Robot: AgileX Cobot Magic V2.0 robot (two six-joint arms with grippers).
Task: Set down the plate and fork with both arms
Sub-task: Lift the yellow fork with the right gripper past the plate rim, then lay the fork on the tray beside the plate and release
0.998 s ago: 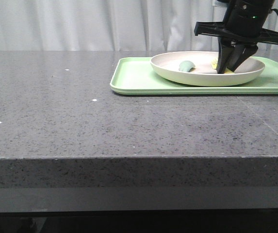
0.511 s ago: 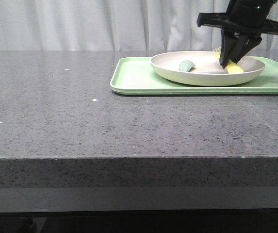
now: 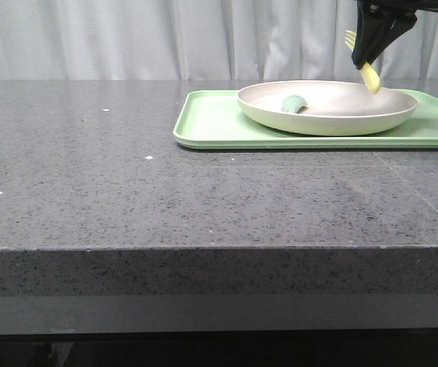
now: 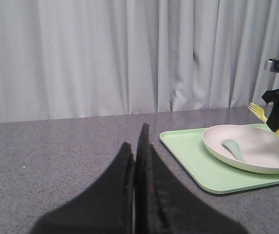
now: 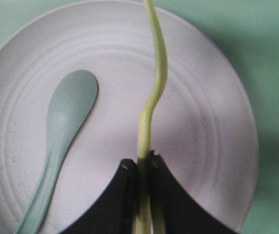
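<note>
Left hand (image 4: 135,161) hangs over the grey surface (image 3: 127,183), fingers pressed together on nothing. Rightward, the plate (image 3: 327,107) sits on a green tray (image 3: 211,122), a spoon (image 3: 293,103) inside. Right hand (image 3: 371,47) pinches the fork (image 3: 368,73) above the plate, clear of it.

Pale-yellow fork (image 3: 369,74), cream plate (image 3: 333,121), grey-green spoon (image 5: 61,126), light-green tray (image 3: 211,122)

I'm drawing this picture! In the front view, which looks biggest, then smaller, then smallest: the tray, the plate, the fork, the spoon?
1. The green tray, widest.
2. The plate, resting on the tray.
3. The fork, held above the plate by the right gripper.
4. The spoon looks smallest, but only its bowl shows over the plate's rim, so fork versus spoon is unsure.
</note>
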